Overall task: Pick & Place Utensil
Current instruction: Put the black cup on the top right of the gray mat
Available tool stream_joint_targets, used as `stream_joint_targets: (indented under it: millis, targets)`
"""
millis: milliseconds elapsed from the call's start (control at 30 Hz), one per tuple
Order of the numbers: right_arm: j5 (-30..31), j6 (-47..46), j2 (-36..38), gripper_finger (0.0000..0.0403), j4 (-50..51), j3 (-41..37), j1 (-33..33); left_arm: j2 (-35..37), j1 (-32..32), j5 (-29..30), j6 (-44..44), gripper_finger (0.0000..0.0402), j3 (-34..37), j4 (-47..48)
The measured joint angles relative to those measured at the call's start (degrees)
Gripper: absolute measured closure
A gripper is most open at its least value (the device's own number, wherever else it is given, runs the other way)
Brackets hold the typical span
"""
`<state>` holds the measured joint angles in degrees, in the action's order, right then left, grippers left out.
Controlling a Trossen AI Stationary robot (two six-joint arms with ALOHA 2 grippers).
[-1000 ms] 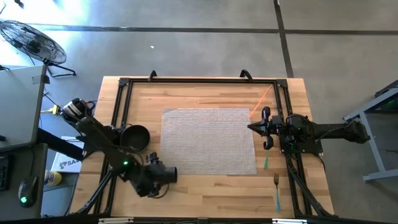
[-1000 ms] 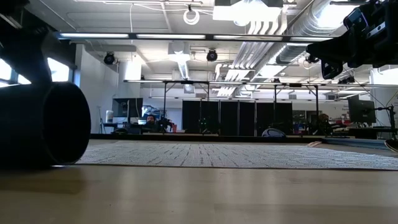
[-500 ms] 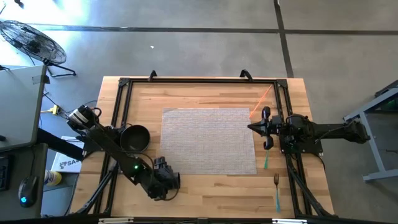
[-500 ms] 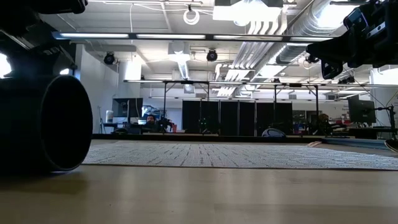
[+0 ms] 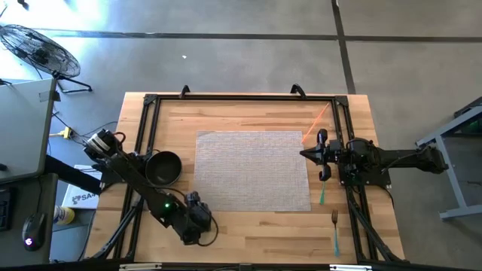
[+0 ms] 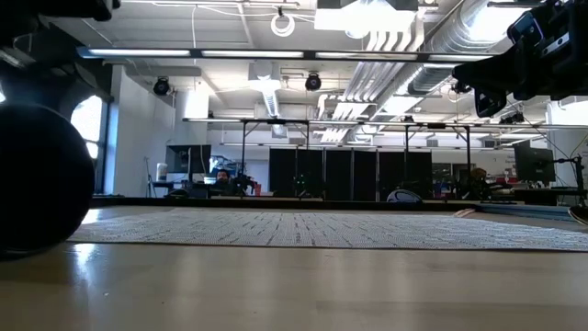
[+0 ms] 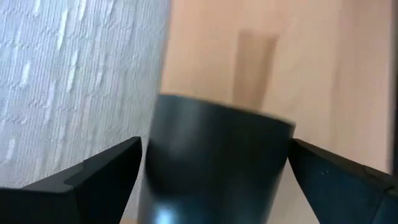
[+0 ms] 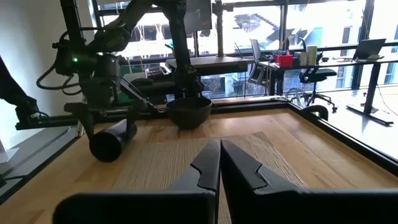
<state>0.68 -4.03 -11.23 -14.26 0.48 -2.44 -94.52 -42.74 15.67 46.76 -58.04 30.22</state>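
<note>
Beside placemat (image 5: 253, 171), left claw's (image 5: 202, 220) cup (image 8: 113, 141).

On the counter (image 5: 248, 229): a woven placemat (image 5: 253, 170) at the centre, a bowl (image 5: 163, 168) just off its left edge, a cup (image 5: 197, 220) lying on its side at the mat's near-left corner, between the left gripper's (image 5: 197, 224) fingers (image 7: 102, 174). Right of the mat, an orange utensil (image 5: 317, 118) toward the far corner, a fork (image 5: 334, 231) at the near-right corner, another utensil (image 5: 321, 196) between them, partly under the right gripper (image 5: 307, 153), at the mat's right edge.
</note>
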Motion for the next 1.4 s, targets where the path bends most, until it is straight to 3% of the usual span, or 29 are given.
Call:
stream_joint_targets:
  millis: [300, 667, 1100, 1400]
  targets:
    - [0.0, 0.0, 0.0, 0.0396, 0.3, 0.0, 0.0, -0.8, 0.0, -1.6, 0.0, 0.0028, -0.1, 2.5]
    - [0.0, 0.0, 0.0, 0.0398, 0.3, 0.0, 0.0, -1.7, 0.0, -3.2, -0.7, 0.0004, -0.7, 2.4]
    - [0.0, 0.0, 0.0, 0.0399, 0.3, 0.0, 0.0, -1.4, 0.0, -4.3, -1.5, 0.0033, 0.4, 5.4]
    - [0.0, 0.0, 0.0, 0.0401, 0.3, 0.0, 0.0, -1.5, 0.0, -1.4, -4.2, 0.0058, 0.5, 5.4]
